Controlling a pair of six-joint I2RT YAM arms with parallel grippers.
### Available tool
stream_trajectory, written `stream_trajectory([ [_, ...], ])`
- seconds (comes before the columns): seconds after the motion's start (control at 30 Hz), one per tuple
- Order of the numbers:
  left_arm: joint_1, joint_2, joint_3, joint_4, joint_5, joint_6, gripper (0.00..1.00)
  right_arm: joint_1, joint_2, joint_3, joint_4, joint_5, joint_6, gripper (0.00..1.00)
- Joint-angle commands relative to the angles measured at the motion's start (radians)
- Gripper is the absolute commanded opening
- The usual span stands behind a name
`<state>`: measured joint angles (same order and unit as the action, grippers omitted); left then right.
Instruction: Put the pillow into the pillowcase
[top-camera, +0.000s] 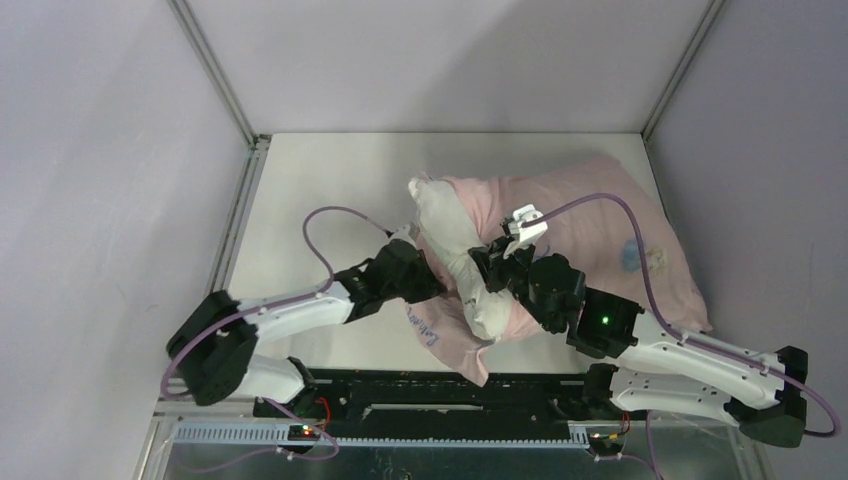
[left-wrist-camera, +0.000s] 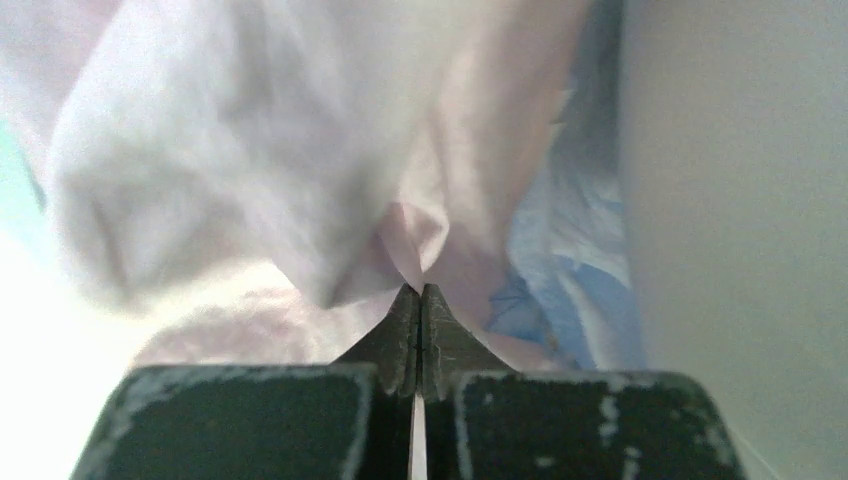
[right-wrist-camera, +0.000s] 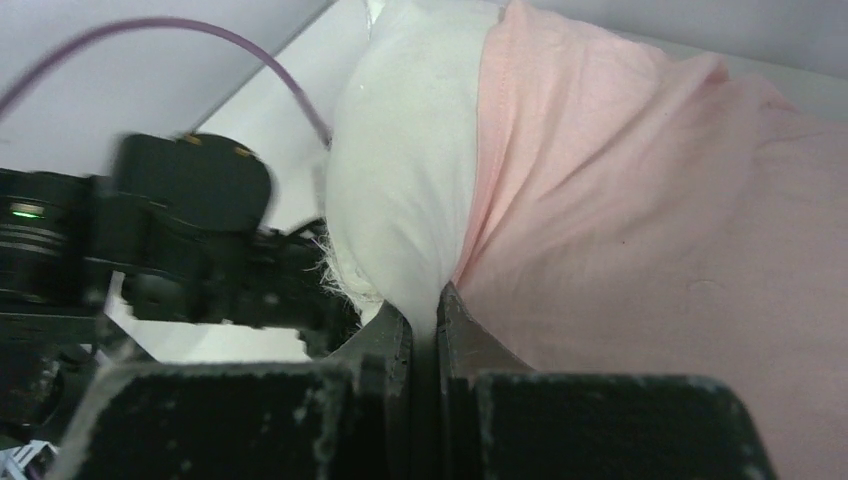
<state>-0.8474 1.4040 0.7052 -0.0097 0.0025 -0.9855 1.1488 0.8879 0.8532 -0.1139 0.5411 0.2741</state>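
The pink pillowcase lies across the table's right half with the white pillow mostly inside it. Only the pillow's left end sticks out of the opening. My left gripper is at the opening's near left edge, shut on a fold of pink pillowcase fabric. The case's blue side shows to its right. My right gripper is just right of the left one, shut on a pinch of the white pillow beside the pink hem. The left gripper body is close by.
The white table is enclosed by grey walls with metal corner posts. A purple cable loops above the left arm, another arcs over the pillowcase. A black rail runs along the near edge.
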Motion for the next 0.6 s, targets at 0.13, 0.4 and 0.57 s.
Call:
stream_trajectory([
  [0.13, 0.098, -0.278, -0.123, -0.039, -0.010, 0.067, 0.00, -0.081, 0.030, -0.008, -0.079, 0.089, 0.114, 0.00],
  [0.4, 0.173, -0.392, -0.250, 0.004, 0.091, 0.106, 0.00, -0.111, 0.083, -0.054, -0.067, 0.089, 0.142, 0.00],
  [0.57, 0.204, -0.458, -0.358, 0.048, 0.092, 0.082, 0.00, -0.113, 0.117, -0.081, -0.049, 0.081, 0.154, 0.00],
])
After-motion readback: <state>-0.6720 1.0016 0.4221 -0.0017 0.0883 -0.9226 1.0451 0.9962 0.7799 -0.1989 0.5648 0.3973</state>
